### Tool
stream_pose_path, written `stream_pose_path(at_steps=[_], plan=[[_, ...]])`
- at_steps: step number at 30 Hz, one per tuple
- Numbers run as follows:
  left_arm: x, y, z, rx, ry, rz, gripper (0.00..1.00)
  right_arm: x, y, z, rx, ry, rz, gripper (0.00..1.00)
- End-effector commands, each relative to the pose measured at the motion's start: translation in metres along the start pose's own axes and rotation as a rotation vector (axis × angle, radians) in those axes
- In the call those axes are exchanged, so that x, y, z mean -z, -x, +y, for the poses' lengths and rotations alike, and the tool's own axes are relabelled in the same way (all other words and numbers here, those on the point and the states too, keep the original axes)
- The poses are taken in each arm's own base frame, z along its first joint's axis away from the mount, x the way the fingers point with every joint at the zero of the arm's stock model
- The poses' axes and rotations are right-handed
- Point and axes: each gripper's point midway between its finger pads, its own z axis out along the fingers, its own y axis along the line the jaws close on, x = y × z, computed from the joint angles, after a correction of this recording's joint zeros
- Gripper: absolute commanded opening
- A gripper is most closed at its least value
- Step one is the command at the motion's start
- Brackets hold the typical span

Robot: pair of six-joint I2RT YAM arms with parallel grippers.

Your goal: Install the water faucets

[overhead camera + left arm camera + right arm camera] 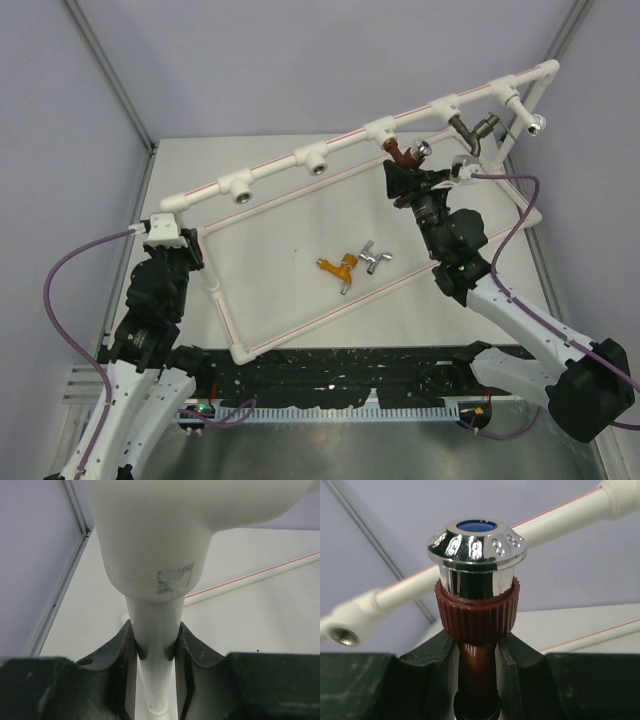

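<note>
- The right fingers (520,655) are clenched on the red-brown faucet (476,615), pinching its smooth stem just below the ribbed collar.
- Above these fingers the faucet ends in a chrome cap (476,550) with a blue disc (476,526) set in its top. Raised marks ring the cap, too small to read.
- Seen from above, this faucet sits just beside a T-socket (381,129) of the white pipe frame (280,172). Whether the two touch cannot be told.
- An open threaded socket (342,635) shows to the left of the right fingers in the wrist view.
- The dark grey faucet (468,131) hangs at the next socket of the top rail, just beyond the right fingers and to their right.
- The orange faucet (338,265) and the silver faucet (375,257) lie side by side on the worktop (280,250), inside the frame, well apart from both pairs of fingers.
- The left fingers (195,652) grasp an upright pipe of the frame at its left corner, just under a thick white fitting (165,530).
- The fitting bears a faint square stamp (175,578), too worn to read.
</note>
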Motion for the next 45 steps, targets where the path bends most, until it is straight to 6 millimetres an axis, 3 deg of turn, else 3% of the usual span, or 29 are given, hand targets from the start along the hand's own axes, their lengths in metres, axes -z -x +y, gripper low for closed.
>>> stream_pose_path(at_steps=[1,4,5,6,8,9,12,14,19,22,23,24,25,27,28,29,30,31,32,37,45], plan=[[0.004,-0.011,-0.018,-0.038,-0.11,0.036,0.0,-0.001,0.049,0.009,-0.825,0.041,-0.279,0.05],[0.004,-0.011,-0.018,-0.036,-0.11,0.034,0.0,0.0,0.054,0.002,-1.126,0.055,-0.353,0.05],[0.004,-0.011,-0.018,-0.037,-0.108,0.036,0.0,-0.001,0.045,-0.001,-1.16,0.047,-0.35,0.09],[0.004,-0.011,-0.017,-0.036,-0.105,0.034,0.0,0.0,0.052,-0.002,-1.224,0.068,-0.376,0.11],[0.004,-0.011,-0.018,-0.035,-0.105,0.034,0.0,-0.001,0.05,-0.001,-1.253,0.087,-0.383,0.26],[0.004,-0.012,-0.018,-0.036,-0.104,0.037,0.0,-0.001,0.05,0.0,-1.241,0.098,-0.384,0.4],[0.004,-0.012,-0.017,-0.038,-0.102,0.039,0.0,0.003,0.055,0.005,-1.158,0.135,-0.392,0.66],[0.003,-0.013,-0.018,-0.039,-0.104,0.041,0.0,0.008,0.057,0.005,-1.091,0.137,-0.403,0.95],[0.003,-0.012,-0.017,-0.039,-0.101,0.041,0.0,0.027,0.059,0.005,-0.929,0.143,-0.395,0.95],[0.003,-0.013,-0.017,-0.042,-0.101,0.044,0.0,0.038,0.057,0.005,-0.75,0.122,-0.356,0.95],[0.003,-0.014,-0.018,-0.043,-0.102,0.047,0.0,0.039,0.046,0.002,-0.659,0.092,-0.315,0.95],[0.003,-0.013,-0.018,-0.042,-0.104,0.046,0.0,0.045,0.056,0.002,-0.613,0.094,-0.331,0.95],[0.003,-0.014,-0.018,-0.043,-0.104,0.047,0.0,0.045,0.05,0.0,-0.544,0.076,-0.305,0.96],[0.003,-0.014,-0.019,-0.043,-0.108,0.047,0.0,0.049,0.057,-0.003,-0.465,0.056,-0.305,0.95],[0.002,-0.014,-0.019,-0.042,-0.108,0.05,0.0,0.05,0.07,-0.001,-0.439,0.063,-0.323,0.95],[0.002,-0.015,-0.019,-0.044,-0.108,0.052,0.0,0.047,0.064,-0.004,-0.383,0.042,-0.293,0.95],[0.002,-0.014,-0.019,-0.044,-0.11,0.05,0.0,0.046,0.078,0.001,-0.361,0.055,-0.307,0.95],[0.002,-0.014,-0.019,-0.042,-0.108,0.05,0.0,0.043,0.073,-0.002,-0.301,0.039,-0.276,0.95],[0.002,-0.015,-0.019,-0.043,-0.108,0.052,0.0,0.041,0.084,0.0,-0.287,0.04,-0.289,0.95],[0.002,-0.014,-0.019,-0.042,-0.111,0.05,0.0,0.026,0.089,-0.008,-0.194,-0.019,-0.258,0.95],[0.003,-0.013,-0.02,-0.036,-0.117,0.043,0.0,0.012,0.079,-0.037,-0.28,-0.13,-0.247,0.98]])
